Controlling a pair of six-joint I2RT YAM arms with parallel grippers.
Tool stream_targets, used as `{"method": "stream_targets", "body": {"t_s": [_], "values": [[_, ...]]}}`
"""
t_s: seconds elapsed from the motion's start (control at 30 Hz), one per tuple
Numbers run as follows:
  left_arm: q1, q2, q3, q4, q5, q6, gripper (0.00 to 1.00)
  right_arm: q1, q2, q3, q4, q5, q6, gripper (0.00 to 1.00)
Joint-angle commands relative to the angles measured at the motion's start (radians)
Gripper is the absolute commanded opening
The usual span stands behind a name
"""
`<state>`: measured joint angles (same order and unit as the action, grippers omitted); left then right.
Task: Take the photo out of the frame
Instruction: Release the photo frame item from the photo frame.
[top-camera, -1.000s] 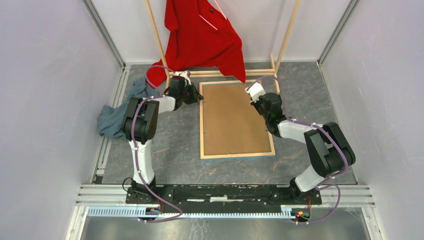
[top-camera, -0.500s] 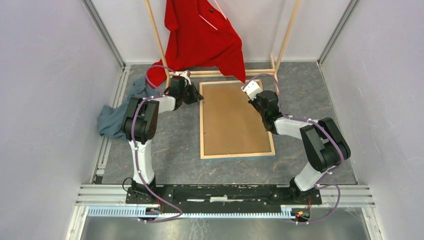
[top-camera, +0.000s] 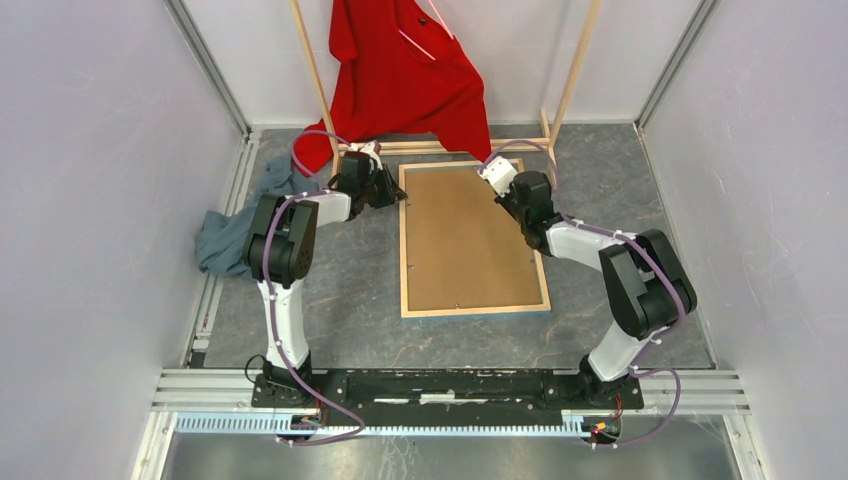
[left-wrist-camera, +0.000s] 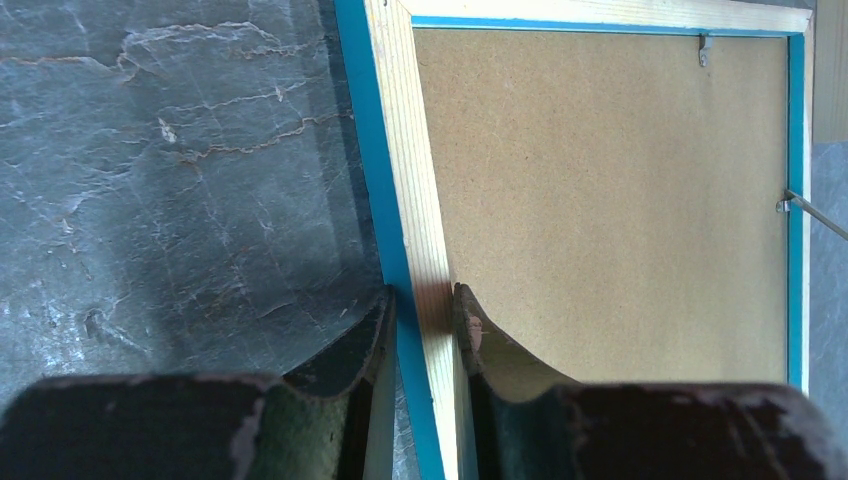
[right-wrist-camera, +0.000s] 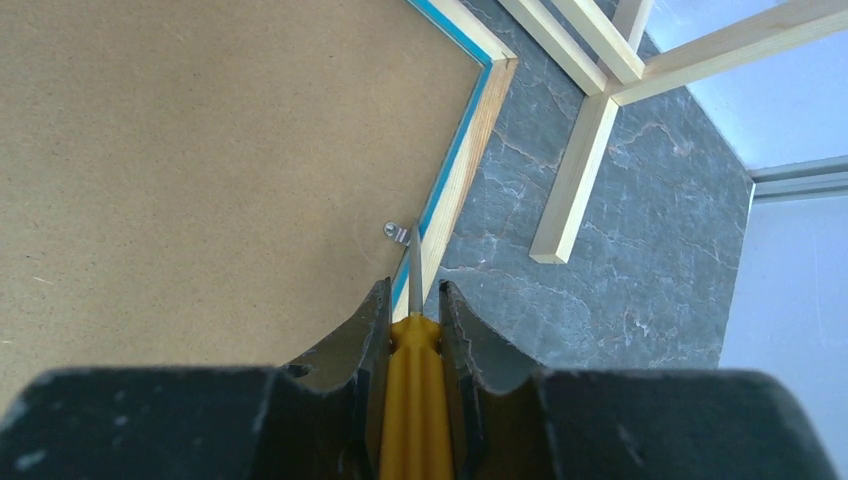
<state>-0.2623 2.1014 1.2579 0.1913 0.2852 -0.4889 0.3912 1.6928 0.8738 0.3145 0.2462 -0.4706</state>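
Note:
The frame (top-camera: 403, 250) lies face down mid-table, its pale wood back and blue border around a brown backing board (top-camera: 465, 240). The photo is hidden under that board. My left gripper (top-camera: 397, 193) is shut on the frame's left rail near the far-left corner; the left wrist view has the rail (left-wrist-camera: 400, 150) pinched between the jaws of that gripper (left-wrist-camera: 423, 300). My right gripper (top-camera: 515, 190) is shut on a yellow-handled screwdriver (right-wrist-camera: 415, 400). In the right wrist view that gripper (right-wrist-camera: 412, 295) points the shaft at a small metal clip (right-wrist-camera: 397, 232) by the frame's right rail (right-wrist-camera: 462, 150).
A wooden clothes rack (top-camera: 570, 80) stands at the back with a red shirt (top-camera: 400, 70) hanging over the frame's far edge. One rack foot (right-wrist-camera: 575, 180) lies just right of the frame's far-right corner. A grey-blue cloth (top-camera: 225, 235) is bunched at the left wall.
My right gripper has hardly moved at the frame's right side, still holding the screwdriver near the far-right corner. The left gripper and the frame have not moved.

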Motion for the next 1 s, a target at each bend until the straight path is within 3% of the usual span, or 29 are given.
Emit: {"method": "stream_targets", "body": {"t_s": [0.0,0.3,0.97], "values": [[-0.012,0.083,-0.026,-0.144,-0.050,0.043,0.02,0.004,0.019,0.069,-0.118,-0.057,-0.012,0.00],[-0.012,0.080,-0.033,-0.148,-0.069,0.026,0.02,-0.004,0.089,0.225,-0.352,-0.025,0.001,0.00],[-0.011,0.080,-0.044,-0.160,-0.127,-0.017,0.02,-0.005,0.042,0.278,-0.569,0.003,-0.034,0.00]]}}
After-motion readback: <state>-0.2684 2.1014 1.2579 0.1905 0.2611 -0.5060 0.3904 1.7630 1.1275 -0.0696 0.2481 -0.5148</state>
